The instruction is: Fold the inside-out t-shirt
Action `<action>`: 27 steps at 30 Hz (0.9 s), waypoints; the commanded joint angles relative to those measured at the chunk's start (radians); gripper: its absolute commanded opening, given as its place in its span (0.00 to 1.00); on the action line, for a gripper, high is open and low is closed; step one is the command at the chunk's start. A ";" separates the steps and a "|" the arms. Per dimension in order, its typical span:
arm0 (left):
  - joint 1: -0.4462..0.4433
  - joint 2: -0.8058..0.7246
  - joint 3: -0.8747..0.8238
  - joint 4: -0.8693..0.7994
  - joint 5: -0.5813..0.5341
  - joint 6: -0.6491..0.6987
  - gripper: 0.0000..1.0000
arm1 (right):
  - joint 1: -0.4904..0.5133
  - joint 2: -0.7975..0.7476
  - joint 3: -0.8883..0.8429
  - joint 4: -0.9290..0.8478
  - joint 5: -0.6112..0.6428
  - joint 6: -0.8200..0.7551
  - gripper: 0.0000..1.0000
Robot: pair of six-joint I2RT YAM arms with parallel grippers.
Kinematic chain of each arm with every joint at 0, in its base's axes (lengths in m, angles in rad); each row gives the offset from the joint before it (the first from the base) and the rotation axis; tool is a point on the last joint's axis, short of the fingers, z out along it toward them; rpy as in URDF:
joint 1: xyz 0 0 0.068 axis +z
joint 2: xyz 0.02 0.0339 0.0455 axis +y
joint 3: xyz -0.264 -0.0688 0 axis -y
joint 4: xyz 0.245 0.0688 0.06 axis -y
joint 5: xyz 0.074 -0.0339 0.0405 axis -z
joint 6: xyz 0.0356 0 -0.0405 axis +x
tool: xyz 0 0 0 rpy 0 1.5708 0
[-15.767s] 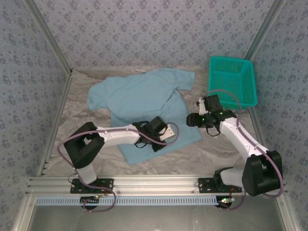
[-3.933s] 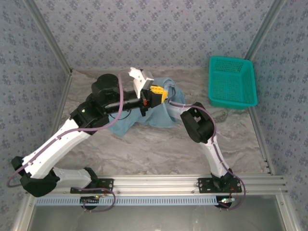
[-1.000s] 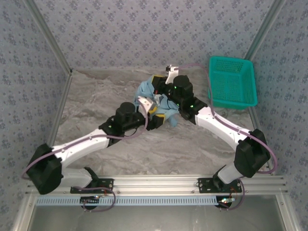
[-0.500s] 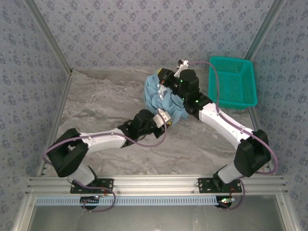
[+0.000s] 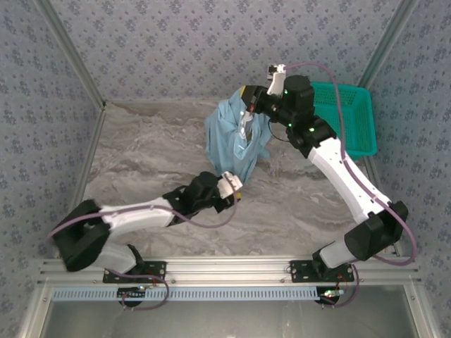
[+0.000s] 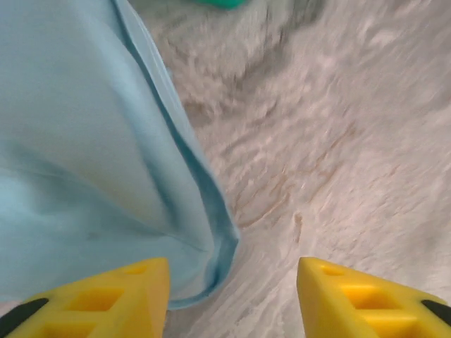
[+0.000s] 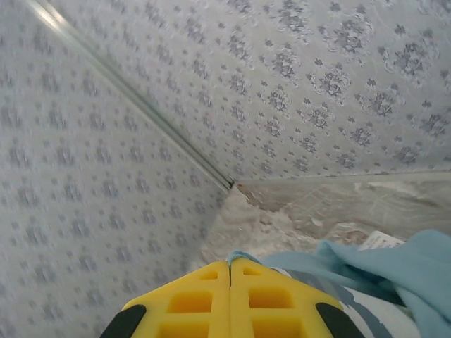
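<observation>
Item 1, t-shirt: hung bunched just beside the teal basket, clamped in the closed right gripper. The left gripper, jaws apart and nothing held, is set at the lower hem, farther from the basket. Step judged: spreading out before folding, with a hem corner to be caught next; surface, marbled table; room, patterned walls.

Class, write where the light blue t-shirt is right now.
In the top view the t-shirt hangs from the right gripper, centre-rear, just left of the teal basket, its hem by the left gripper.
</observation>
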 commanded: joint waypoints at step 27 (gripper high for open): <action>0.514 -0.083 0.413 -0.041 0.445 -0.756 0.00 | -0.017 -0.218 0.022 -0.159 0.271 -0.390 0.00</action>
